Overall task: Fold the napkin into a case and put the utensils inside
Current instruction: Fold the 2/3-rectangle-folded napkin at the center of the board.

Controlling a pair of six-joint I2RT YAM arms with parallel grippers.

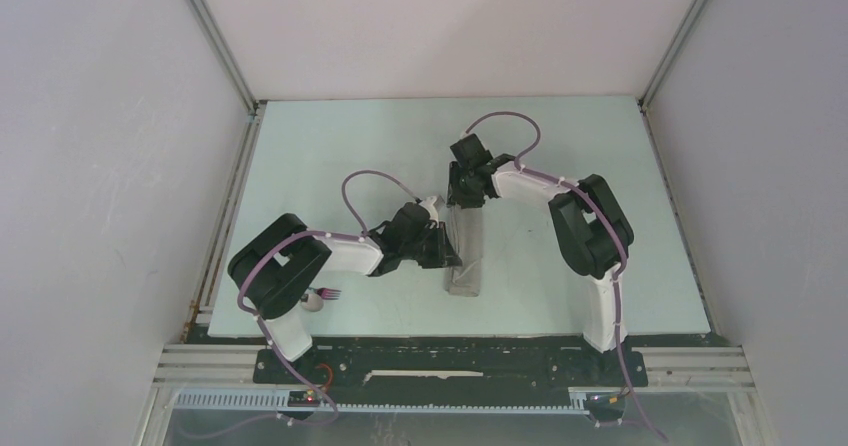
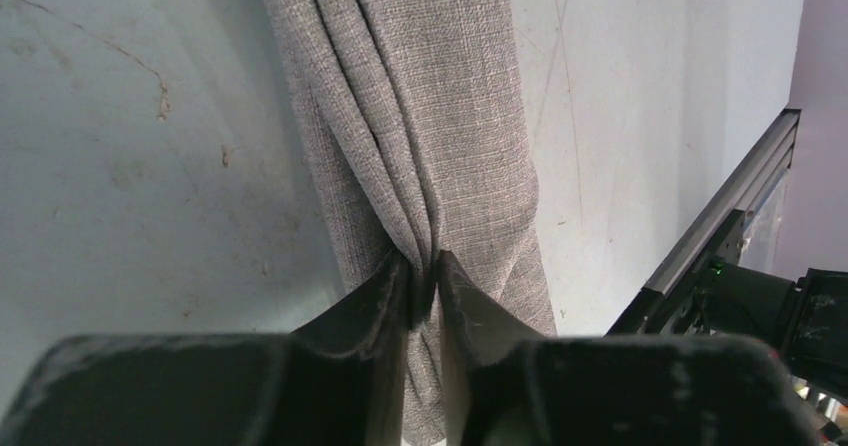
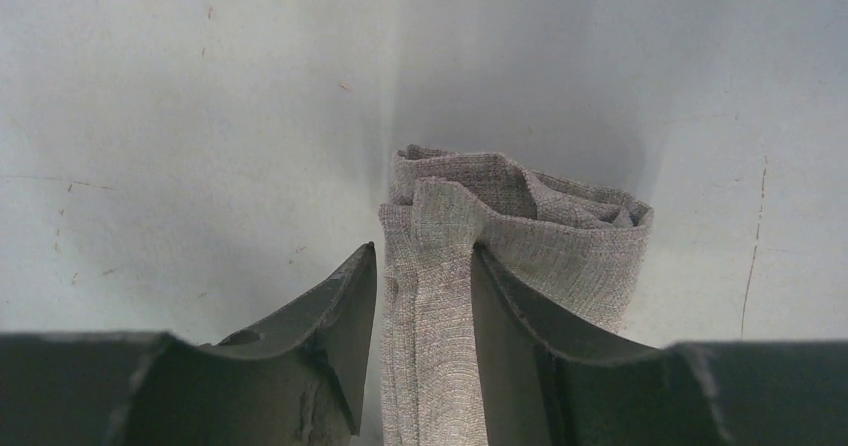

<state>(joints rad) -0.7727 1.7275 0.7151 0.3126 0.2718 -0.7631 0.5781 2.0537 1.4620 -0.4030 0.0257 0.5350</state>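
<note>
Lying near the middle of the surface [image 1: 330,156], the napkin [image 1: 463,271] is gathered into a narrow layered strip and is held at 1 place. Its long axis is set almost straight away from the arm bases, with the near end a little wider and the far end tucked under the right arm. The left jaws are seen nearly closed, with a raised pleat on the strip's left side pinched between them about midway along. The right jaws are set part open at the far end, with 1 folded band of cloth lying loose between them; beside it, the loose layers of that end are shown bunched and open. The utensils [image 1: 322,296] are placed well apart from the cloth, by the left base, and are partly hidden by the arm.

Several failures can be expected. If the pinched pleat is lifted or dragged sideways, the layers are likely to be pulled out of line and the pocket flattened shut. If the grip is drawn away, the folds may be undone. Once the cloth is released so that the utensils can be fetched, the soft folds may be sprung open, as nothing is pressed on them.
</note>
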